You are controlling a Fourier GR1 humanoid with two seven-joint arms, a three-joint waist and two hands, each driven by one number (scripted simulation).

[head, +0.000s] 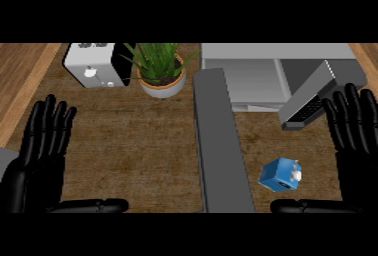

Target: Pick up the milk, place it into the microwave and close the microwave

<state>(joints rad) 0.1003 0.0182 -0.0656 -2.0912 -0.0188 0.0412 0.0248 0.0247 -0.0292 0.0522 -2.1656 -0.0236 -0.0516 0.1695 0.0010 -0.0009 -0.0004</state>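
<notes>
- The counter [133, 145] fills most of the frame: a rough, mottled brown top with lighter wood planks along the left and upper-right edges. I judge it grippy enough that the carton will not slide away on its own.
- The microwave [251, 80] sits in the upper right, a pale grey box with a smooth, flat-walled cavity. Its door [221, 145] stands open as a long, hard-edged dark grey slab running down the middle of the frame. My main worry is that it walls off the left side, so a careless sweep could clip it and swing it before the milk is inside.
- A tilted grey control panel [314, 97] with dark keys sits at the cavity's right, near my right fingertips; I could catch it on the way in.
- My left hand [37, 150], at the left edge, is glossy black, fingers straight, holding nothing.
- My right hand [354, 135], at the right edge, is likewise spread flat and empty.
- A potted plant [161, 70] in a round cream pot, with thin green blades, stands at the upper centre, beside a boxy white toaster [92, 67] in the upper left.
- The milk [280, 175], a small blue carton with a white cap, lies in the lower right, just right of the door and apart from my right hand. It looks tipped, so I judge that it may roll or slip when grasped.
</notes>
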